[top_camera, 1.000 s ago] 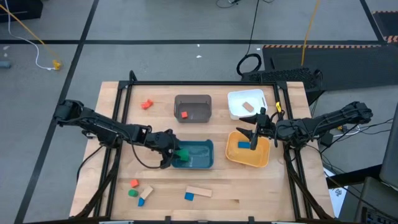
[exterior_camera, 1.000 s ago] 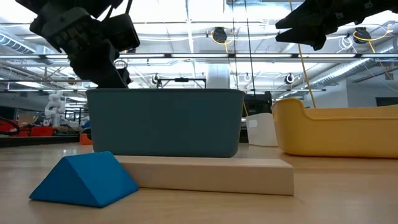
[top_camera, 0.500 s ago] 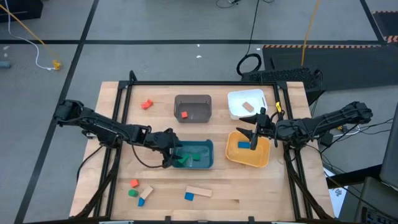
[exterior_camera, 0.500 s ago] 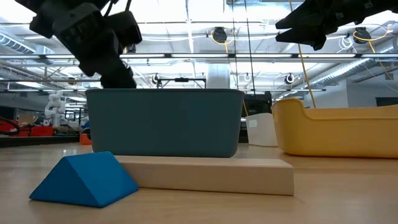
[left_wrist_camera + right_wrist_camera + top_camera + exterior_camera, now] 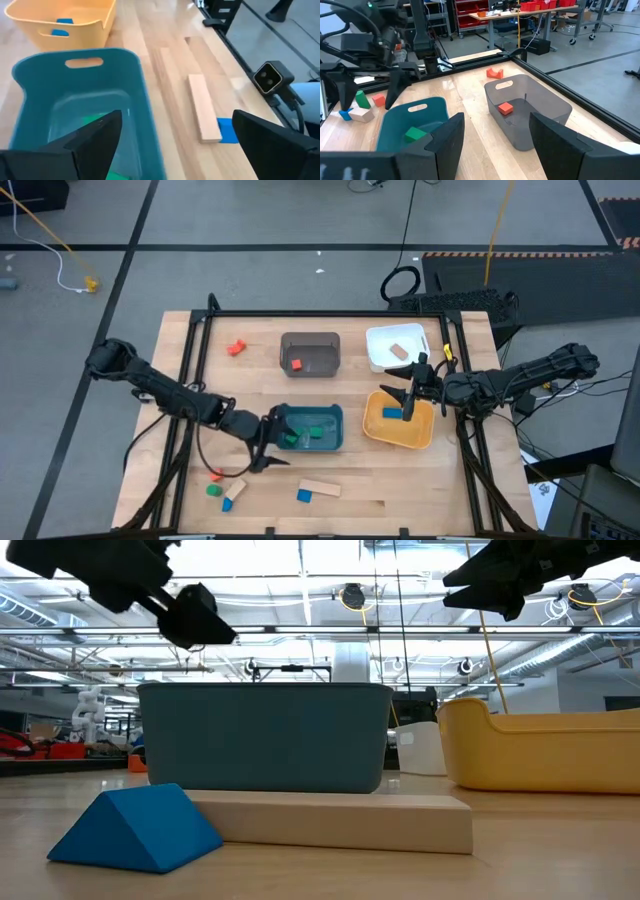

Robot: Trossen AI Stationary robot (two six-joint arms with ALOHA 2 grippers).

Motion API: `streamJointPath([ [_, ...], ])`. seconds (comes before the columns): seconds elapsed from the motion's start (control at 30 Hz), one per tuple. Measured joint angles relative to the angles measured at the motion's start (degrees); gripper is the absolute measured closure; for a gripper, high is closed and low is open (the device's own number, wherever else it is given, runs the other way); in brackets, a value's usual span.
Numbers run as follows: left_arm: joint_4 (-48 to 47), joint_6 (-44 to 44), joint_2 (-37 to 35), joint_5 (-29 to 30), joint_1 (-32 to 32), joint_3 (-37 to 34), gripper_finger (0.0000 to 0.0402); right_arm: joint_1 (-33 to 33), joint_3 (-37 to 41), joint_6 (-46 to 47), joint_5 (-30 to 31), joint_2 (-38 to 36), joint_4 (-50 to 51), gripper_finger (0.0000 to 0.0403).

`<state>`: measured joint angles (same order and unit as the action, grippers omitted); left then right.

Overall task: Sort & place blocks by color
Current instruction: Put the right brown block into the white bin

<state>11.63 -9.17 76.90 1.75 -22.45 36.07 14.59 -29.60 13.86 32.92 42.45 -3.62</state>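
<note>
Since a second ago, left gripper (image 5: 262, 457) withdrawn from over teal tray (image 5: 335, 442) toward table's near edge, jaws spread wide, empty. Green block (image 5: 315, 421) left lying inside teal tray with other green pieces, sorted by colour. Right gripper (image 5: 404, 402) parked over yellow tray (image 5: 372, 425), fingers apart, empty.

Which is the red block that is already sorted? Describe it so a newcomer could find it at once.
Start at the grey tray at the table's far edge, beside the white tray. The small red wooden cube lies alone inside it. The other red pieces lie on bare table, outside any tray.
</note>
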Motion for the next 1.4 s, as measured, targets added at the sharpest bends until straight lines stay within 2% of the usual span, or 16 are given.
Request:
streamJointPath([
  [0.27, 1.90, -10.35, 0.00, 0.31, -1.36, 0.00, 0.0034, 0.02, 0.00, -0.01, -0.02, -0.01, 0.00, 0.0188],
  [0.5, 2.14, -4.81, 0.00, 0.54, -4.41, 0.00, 0.0034, 0.00, 0.01, 0.00, 0.00, -0.01, 0.00, 0.0188],
  [0.63, 4.20, -4.09, 0.71, 3.76, -7.27, 0.00, 0.0034, 0.01, 0.01, 0.01, -0.01, 0.01, 0.00, 0.0188],
  [0.73, 7.97, -1.81, 3.14, 6.57, -9.11, 0.00, 0.0034, 0.00, 0.00, -0.01, 0.00, -0.01, -0.01, 0.0188],
  [0.93, 17.79, -2.46, 9.59, 7.24, -10.29, 0.02, 0.0034, 0.00, 0.01, -0.01, 0.00, 0.00, 0.00, 0.0188],
  [1.07, 20.41, -1.75, 13.08, 9.32, -10.16, 0.02, 0.0034, 0.00, 0.01, 0.00, -0.01, 0.00, -0.01, 0.0188],
  [1.4, 30.40, -5.06, 23.31, 9.40, -11.09, 0.04, 0.0034, 0.00, 0.02, 0.00, 0.00, -0.01, 0.00, 0.0188],
])
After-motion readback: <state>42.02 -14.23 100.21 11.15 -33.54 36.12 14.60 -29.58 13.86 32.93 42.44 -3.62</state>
